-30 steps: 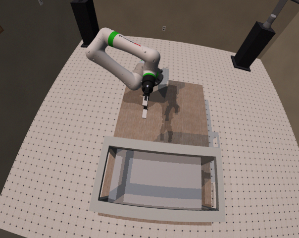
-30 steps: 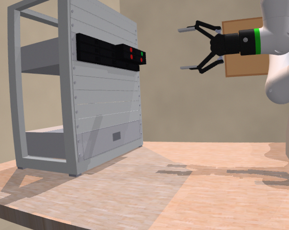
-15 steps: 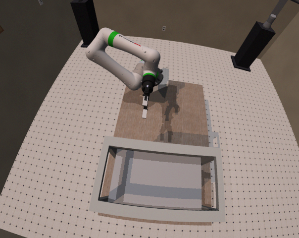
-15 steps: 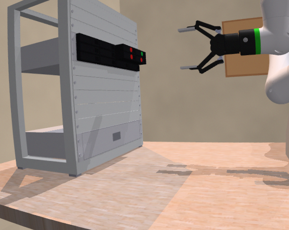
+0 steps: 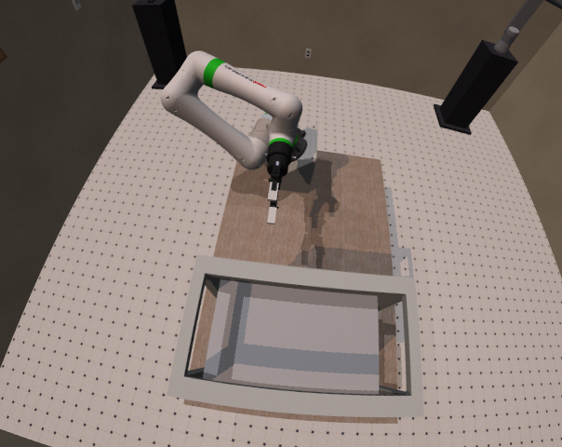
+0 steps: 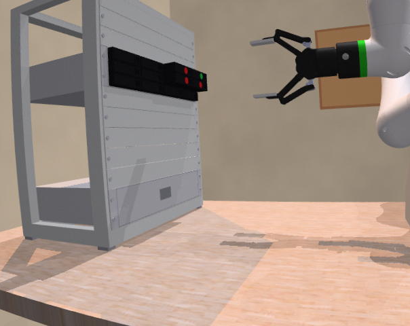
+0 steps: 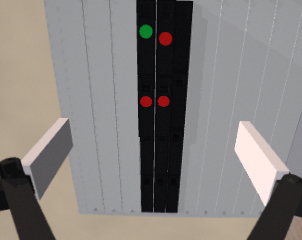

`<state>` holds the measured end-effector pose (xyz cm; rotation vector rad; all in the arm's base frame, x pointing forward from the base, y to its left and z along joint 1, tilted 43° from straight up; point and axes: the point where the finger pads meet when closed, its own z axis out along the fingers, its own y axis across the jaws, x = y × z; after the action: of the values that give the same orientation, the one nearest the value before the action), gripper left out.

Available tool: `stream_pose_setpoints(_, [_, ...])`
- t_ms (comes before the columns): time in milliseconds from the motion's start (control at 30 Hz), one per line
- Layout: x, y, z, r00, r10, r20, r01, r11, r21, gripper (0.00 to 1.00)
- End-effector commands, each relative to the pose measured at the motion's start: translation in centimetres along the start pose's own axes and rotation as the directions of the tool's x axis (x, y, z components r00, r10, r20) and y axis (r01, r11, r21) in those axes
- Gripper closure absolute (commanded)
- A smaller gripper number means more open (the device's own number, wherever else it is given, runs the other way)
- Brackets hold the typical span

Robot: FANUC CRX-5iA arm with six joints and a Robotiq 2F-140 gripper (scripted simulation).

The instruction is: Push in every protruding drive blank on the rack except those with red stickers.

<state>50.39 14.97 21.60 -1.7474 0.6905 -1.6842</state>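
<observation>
The overhead camera is no help for the drive blanks: it only gets the top frame of the rack (image 5: 301, 272), and the gripper (image 5: 272, 208) shows up edge-on as a thin pale strip. The wrist camera cuts off the rack's front panel at the top and right, and only the ends of the fingers make it into frame.

The side view is the good one. The grey rack (image 6: 93, 140) stands on the wooden table (image 6: 268, 280), with a block of black drive blanks (image 6: 156, 75) high on its front face. The ones at the end nearest the robot stick out further than the rest. Those carry round stickers: one green sticker (image 6: 201, 75) and three red ones (image 6: 186, 70), (image 6: 187, 80), (image 6: 200, 85). The same four dots show in the wrist view, with the green one (image 7: 146, 31) beside a red. I think the green-dot blank sticks out the most, but the angle makes that hard to call.

The gripper (image 6: 265, 68) is spread fully open with nothing in it. It points at the rack at about the height of the blanks, well apart from them, with open air between. A brown panel (image 6: 349, 70) hangs on the wall behind the arm.
</observation>
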Motion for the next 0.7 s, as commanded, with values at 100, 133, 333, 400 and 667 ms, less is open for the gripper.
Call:
stream_pose_setpoints(100, [-0.3,0.0,1.5,1.000,0.000,0.000,0.000,1.000,0.000,0.00])
stream_pose_setpoints(133, [-0.4,0.0,1.9,1.000,0.000,0.000,0.000,1.000,0.000,0.00])
stream_pose_setpoints(333, [-1.1,0.1,4.9,1.000,0.000,0.000,0.000,1.000,0.000,0.00])
stream_pose_setpoints(400, [-1.4,0.1,6.2,1.000,0.000,0.000,0.000,1.000,0.000,0.00])
stream_pose_setpoints(667, [-2.2,0.2,9.8,1.000,0.000,0.000,0.000,1.000,0.000,0.00])
